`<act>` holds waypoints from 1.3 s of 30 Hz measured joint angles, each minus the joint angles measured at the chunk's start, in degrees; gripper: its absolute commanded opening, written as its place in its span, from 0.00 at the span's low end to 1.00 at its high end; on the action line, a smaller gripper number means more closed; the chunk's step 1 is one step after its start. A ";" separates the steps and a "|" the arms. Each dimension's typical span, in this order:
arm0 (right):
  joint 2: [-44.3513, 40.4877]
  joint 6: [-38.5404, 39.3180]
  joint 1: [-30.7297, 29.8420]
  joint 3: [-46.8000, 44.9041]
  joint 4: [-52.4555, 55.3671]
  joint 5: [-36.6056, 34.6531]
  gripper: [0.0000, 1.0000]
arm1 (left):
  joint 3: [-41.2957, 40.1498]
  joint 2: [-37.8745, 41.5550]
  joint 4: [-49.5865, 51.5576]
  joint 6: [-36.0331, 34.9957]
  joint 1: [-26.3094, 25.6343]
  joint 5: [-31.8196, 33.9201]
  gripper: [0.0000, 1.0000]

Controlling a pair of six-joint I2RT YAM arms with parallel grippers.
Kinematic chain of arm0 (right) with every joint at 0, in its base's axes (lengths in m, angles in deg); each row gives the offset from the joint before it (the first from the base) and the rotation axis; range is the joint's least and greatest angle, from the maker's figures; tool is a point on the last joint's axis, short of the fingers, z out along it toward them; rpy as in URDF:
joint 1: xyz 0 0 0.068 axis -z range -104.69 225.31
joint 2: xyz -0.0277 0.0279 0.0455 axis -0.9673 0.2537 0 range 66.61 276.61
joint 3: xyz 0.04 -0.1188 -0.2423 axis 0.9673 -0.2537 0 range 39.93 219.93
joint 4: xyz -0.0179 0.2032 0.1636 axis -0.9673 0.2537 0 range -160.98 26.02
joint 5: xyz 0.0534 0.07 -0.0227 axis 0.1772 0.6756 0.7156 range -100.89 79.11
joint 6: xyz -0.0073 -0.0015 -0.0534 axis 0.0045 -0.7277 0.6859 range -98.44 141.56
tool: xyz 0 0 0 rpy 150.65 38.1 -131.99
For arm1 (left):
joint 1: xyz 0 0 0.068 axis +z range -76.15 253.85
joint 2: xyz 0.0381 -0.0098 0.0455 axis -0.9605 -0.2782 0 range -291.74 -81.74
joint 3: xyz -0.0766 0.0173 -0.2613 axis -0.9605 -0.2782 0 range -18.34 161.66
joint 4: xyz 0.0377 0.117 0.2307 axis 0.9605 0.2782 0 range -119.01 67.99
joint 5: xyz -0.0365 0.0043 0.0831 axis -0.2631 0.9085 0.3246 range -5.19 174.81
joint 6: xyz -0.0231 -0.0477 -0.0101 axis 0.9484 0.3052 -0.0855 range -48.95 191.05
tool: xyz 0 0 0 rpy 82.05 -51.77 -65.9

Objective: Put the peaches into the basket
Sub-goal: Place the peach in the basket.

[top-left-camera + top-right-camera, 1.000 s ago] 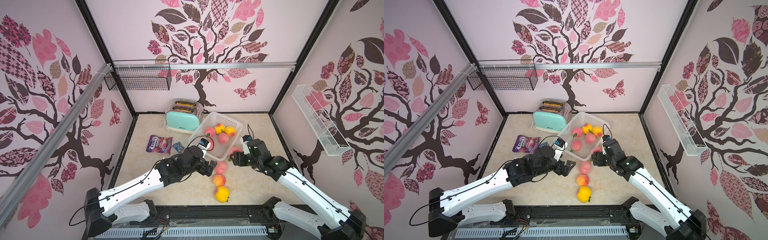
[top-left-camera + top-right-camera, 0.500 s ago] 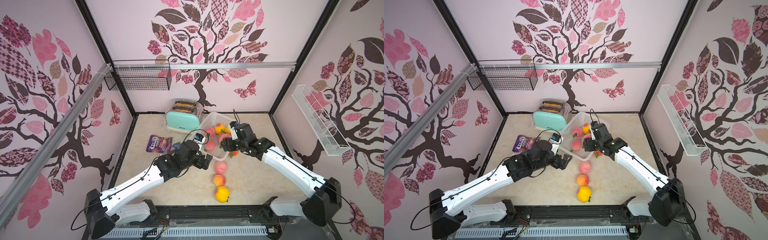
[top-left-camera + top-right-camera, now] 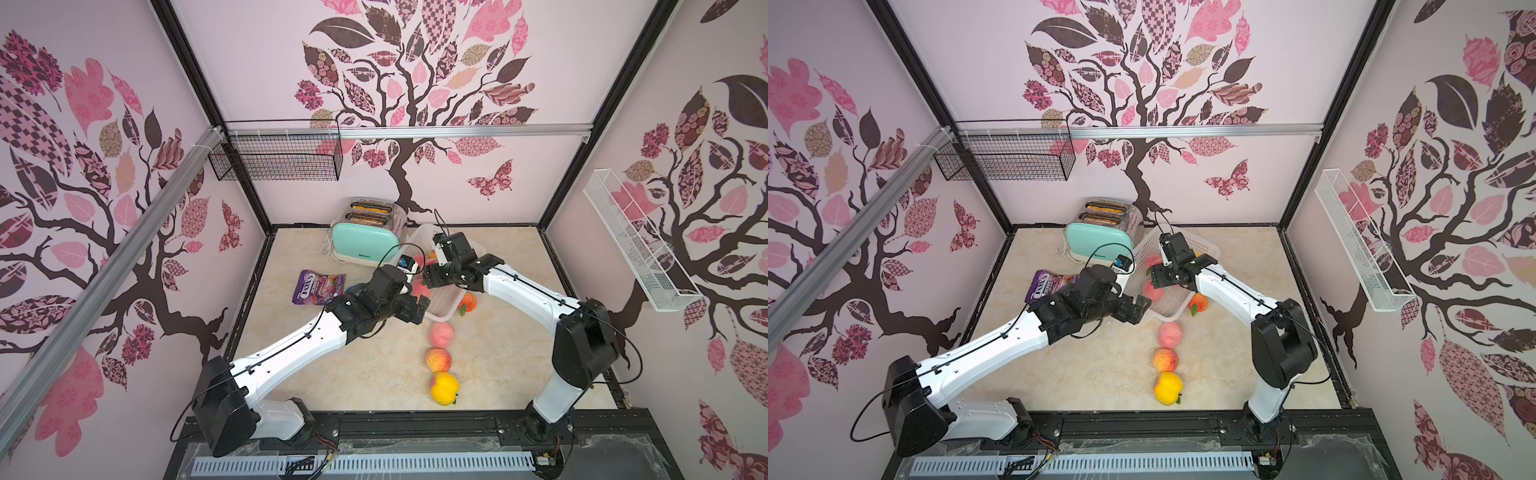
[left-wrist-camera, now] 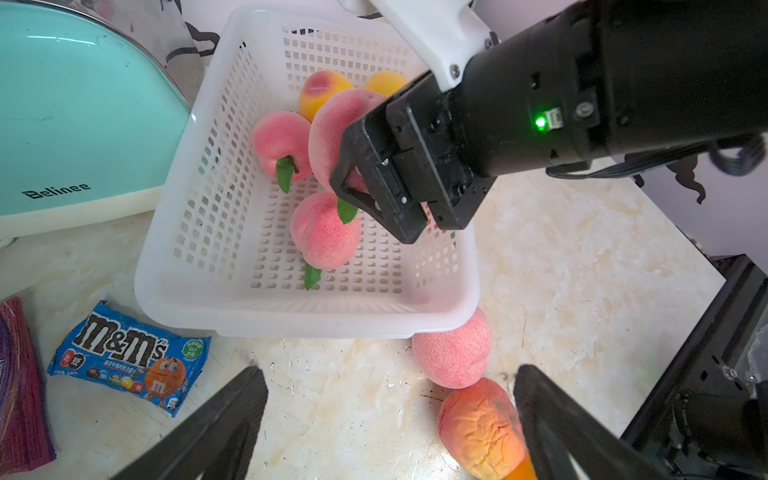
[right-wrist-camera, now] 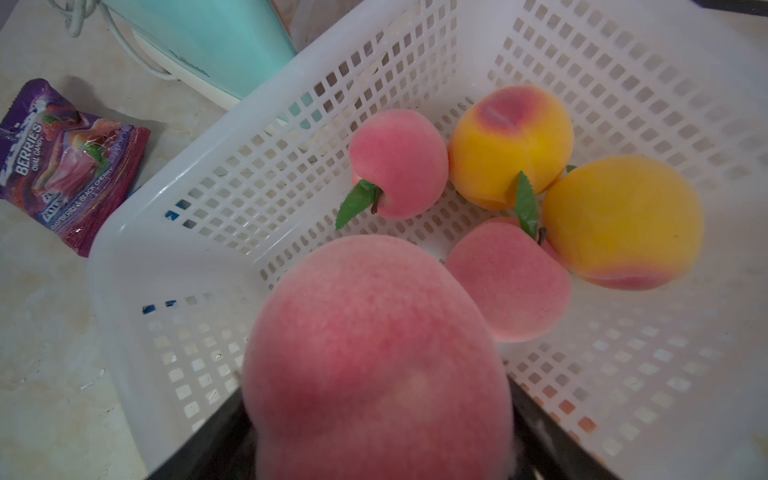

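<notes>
My right gripper (image 5: 376,399) is opening around a pink peach (image 5: 374,353) above the white basket (image 5: 124,257). Several peaches lie inside, pink (image 5: 399,162) and yellow (image 5: 623,220). My left gripper (image 4: 386,419) is open over the table just in front of the basket (image 3: 451,301), with nothing between its fingers. A pink peach (image 3: 441,334), an orange-red peach (image 3: 438,360) and a yellow peach (image 3: 444,388) lie in a row on the table. The orange-red peach (image 4: 482,432) is well below the left fingers. Another orange peach (image 3: 468,302) rests against the basket's right side.
A mint toaster (image 3: 365,241) stands to the left of the basket. A purple candy bag (image 3: 318,286) and a blue M&M's packet (image 4: 129,357) lie to the basket's left. A black wire basket (image 3: 276,160) and a white wire shelf (image 3: 636,241) hang on the walls.
My right gripper has carried the pink peach from beside the basket's near right corner to above the basket. My left gripper has opened slightly wider and moved a little towards the basket.
</notes>
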 measured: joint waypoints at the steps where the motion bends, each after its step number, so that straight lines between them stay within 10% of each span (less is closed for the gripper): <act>1: 0.87 0.15 0.28 0.66 -0.09 -0.02 0.79 | 0.20 -0.48 -0.07 -0.13 0.26 -0.17 0.97; 39: 6.29 1.88 1.44 2.10 -1.09 -1.22 0.92 | -1.95 0.04 -2.97 0.44 1.57 -2.10 0.97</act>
